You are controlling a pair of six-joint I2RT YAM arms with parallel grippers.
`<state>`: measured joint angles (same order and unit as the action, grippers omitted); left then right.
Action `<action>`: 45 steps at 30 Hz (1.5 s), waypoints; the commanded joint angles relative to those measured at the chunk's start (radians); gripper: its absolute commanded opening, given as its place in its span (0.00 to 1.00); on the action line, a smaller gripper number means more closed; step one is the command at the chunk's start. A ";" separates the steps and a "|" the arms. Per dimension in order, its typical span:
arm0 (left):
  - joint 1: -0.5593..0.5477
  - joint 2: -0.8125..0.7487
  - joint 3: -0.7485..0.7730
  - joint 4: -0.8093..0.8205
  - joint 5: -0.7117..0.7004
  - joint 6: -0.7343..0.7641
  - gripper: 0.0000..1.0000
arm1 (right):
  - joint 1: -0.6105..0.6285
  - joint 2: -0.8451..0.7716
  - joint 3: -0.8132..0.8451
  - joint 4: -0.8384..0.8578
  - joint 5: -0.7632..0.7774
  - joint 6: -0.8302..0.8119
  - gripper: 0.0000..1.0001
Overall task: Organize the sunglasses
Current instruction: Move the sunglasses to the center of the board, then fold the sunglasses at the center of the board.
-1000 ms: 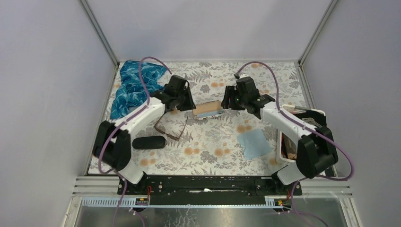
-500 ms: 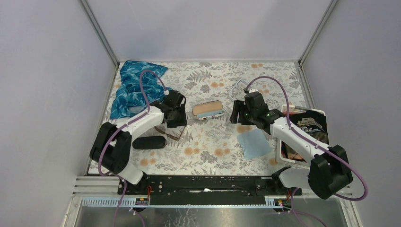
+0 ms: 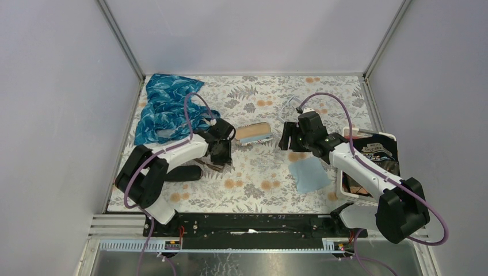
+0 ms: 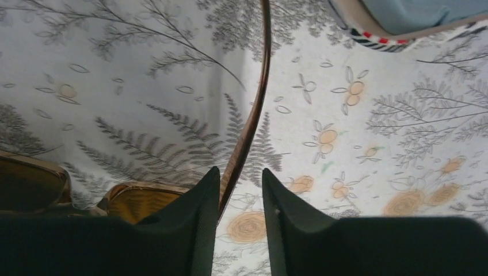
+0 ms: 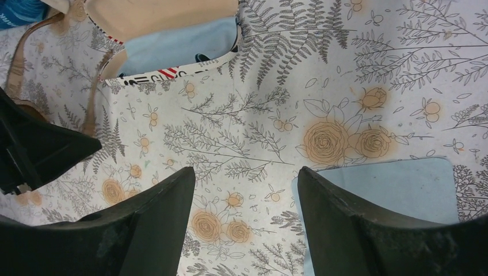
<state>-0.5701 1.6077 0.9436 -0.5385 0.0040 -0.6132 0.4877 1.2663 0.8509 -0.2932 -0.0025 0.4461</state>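
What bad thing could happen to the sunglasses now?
1. The left gripper has only the thin arm of the sunglasses between its open fingers; pinching there might bend it or let the glasses swing and slip.
2. A brown lens lies right beside one finger, so pushing down could scratch it.
3. The open glasses case lies free, the right gripper open and empty, so it may slide.

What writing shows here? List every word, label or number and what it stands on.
Open tan glasses case, striped rim: black letters, too broken to read.
Black packet in the white tray: pale print, too small to read.
No other writing shows.
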 commanded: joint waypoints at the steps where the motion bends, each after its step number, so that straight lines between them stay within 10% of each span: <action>1: -0.054 0.016 -0.007 0.052 0.006 -0.039 0.29 | -0.005 -0.007 0.014 0.033 -0.031 0.007 0.73; 5: -0.134 0.013 -0.011 0.053 0.013 -0.070 0.08 | -0.006 -0.010 0.005 0.037 -0.038 0.009 0.73; 13: -0.338 -0.003 -0.036 0.052 0.029 -0.117 0.05 | -0.005 -0.009 -0.032 0.061 -0.085 0.031 0.73; 19: -0.458 -0.033 0.046 -0.024 -0.042 -0.116 0.34 | -0.005 -0.012 -0.080 0.084 -0.128 0.059 0.73; 45: -0.220 -0.609 -0.373 -0.252 -0.298 -0.623 0.38 | 0.350 0.132 -0.159 0.283 -0.115 0.273 0.72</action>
<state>-0.8196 0.9913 0.6014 -0.7601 -0.2398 -1.1690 0.8074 1.3521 0.6376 -0.0574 -0.1219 0.7025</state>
